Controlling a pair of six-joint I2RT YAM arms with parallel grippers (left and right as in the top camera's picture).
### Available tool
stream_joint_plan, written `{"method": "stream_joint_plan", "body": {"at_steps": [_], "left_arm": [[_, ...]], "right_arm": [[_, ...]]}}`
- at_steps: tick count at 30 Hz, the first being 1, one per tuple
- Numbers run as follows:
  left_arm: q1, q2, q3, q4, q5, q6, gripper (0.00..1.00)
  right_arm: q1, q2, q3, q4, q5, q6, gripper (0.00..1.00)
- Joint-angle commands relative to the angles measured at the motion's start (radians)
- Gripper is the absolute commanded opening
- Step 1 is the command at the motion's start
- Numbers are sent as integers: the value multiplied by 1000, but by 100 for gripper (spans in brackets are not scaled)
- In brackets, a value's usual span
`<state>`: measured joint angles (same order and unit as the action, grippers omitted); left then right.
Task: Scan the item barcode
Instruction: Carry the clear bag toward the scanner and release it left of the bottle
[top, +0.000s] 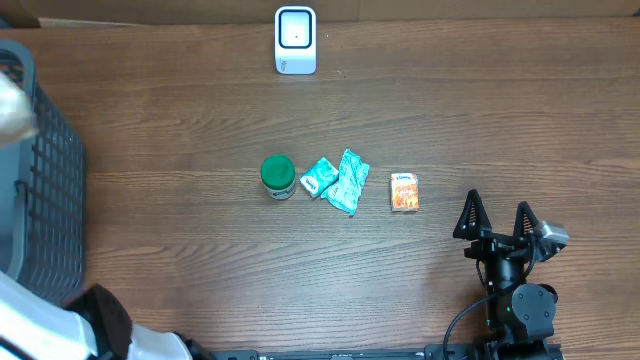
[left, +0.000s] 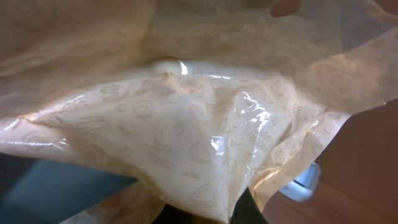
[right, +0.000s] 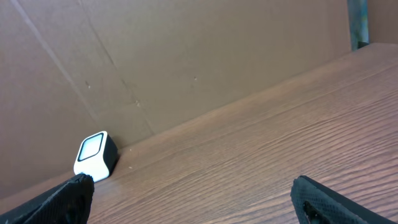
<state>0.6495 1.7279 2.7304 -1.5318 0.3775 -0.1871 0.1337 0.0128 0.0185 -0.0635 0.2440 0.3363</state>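
Four small goods lie in a row at the middle of the brown wood-grain table (top: 180, 130). From left to right they are a green-lidded round jar (top: 278, 177), a smaller crumpled teal packet (top: 318, 177), a larger crumpled teal packet (top: 348, 181) and an orange printed cardboard box (top: 404, 191). None is lifted yet, so the item to be scanned is still among them.

Far across the table stands the white upright barcode scanner with a dark window (top: 295, 40). It faces the near side, probably so that a code can be held up to it.

At the near right, the right gripper (top: 497, 205) hovers with jaws spread wide and nothing between them. It is near the orange box, and its camera looks toward the scanner, which suits a pick-and-present move.

The left gripper (left: 205, 216) is almost hidden behind a crinkled translucent plastic bag (left: 186, 137). It is clenched, and the film's folds run down to it, so it seems to pinch the bag. It is moving fast at the far left, by the dark grey slatted plastic basket (top: 45, 190), carrying the bag.
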Motion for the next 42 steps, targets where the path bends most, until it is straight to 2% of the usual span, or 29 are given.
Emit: {"method": "stream_joint_plan", "body": {"at_steps": [1, 4, 9, 15, 20, 26, 33, 42], "left_arm": [[-66, 19, -5, -84, 179, -37, 4], [-137, 33, -33, -158, 153, -14, 4], [-297, 34, -172, -158, 139, 29, 4], [-453, 39, -364, -150, -32, 30, 4], [-538, 39, -566, -102, -38, 26, 4], [-584, 40, -854, 42, -38, 20, 4], [-588, 40, -1138, 232, -37, -44, 4], [-624, 40, -1397, 429, -37, -143, 4]], "right_arm": [[8, -9, -11, 5, 14, -8, 100], [8, -9, -11, 5, 14, -8, 100], [8, -9, -11, 5, 14, -8, 100], [8, -9, -11, 5, 14, -8, 100], [8, -9, -11, 5, 14, -8, 100], [8, -9, -11, 5, 14, -8, 100], [8, -9, -11, 5, 14, -8, 100], [8, -9, -11, 5, 14, -8, 100]]}}
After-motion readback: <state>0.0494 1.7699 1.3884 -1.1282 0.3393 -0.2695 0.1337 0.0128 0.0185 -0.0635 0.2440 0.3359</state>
